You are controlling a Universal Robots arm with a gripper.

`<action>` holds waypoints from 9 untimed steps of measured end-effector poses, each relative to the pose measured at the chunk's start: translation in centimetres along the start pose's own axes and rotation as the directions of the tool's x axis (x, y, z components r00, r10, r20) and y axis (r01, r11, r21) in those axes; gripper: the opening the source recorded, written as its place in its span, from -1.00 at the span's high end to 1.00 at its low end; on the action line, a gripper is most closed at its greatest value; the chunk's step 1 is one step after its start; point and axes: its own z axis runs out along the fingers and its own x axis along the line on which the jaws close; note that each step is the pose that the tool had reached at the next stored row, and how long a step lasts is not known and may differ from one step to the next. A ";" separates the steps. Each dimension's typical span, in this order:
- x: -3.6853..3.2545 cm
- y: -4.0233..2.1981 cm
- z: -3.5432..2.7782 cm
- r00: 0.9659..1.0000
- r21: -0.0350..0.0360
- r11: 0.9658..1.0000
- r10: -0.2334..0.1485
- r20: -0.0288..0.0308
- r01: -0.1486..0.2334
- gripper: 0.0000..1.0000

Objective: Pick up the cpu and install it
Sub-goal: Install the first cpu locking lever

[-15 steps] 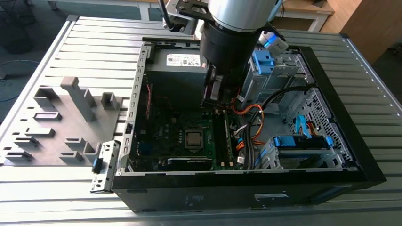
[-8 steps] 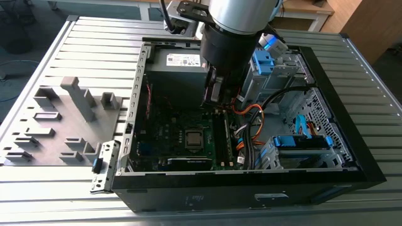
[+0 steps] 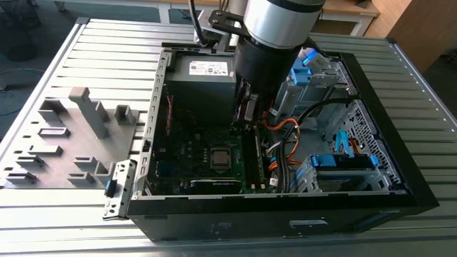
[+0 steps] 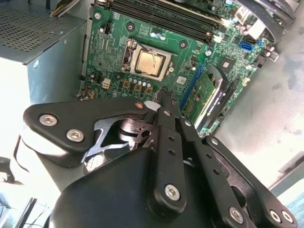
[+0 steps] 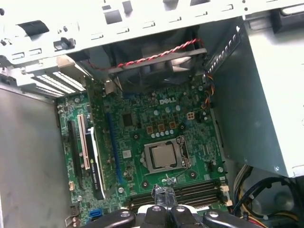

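The cpu (image 5: pixel 163 156) already sits in its motherboard socket (image 5: pixel 182 156), mid-frame; the fingers (image 5: pixel 165 194) hover above the memory slots beside it, pinched together and empty.

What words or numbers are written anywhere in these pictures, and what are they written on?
On the white label of the grey box: print too small to read.
On the green board: one short white maker's name above the cpu, not quoted here; the other tiny white markings are too small to read.
On the black case front: faint marks, too blurred to read.
Nothing else readable.
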 end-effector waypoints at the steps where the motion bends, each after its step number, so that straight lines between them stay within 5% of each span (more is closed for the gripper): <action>1: -0.03 -0.02 0.19 1.000 0.000 1.000 0.000 0.000 0.000 0.79; 9: -0.47 -0.09 1.62 1.000 0.001 1.000 0.000 -0.003 0.000 0.79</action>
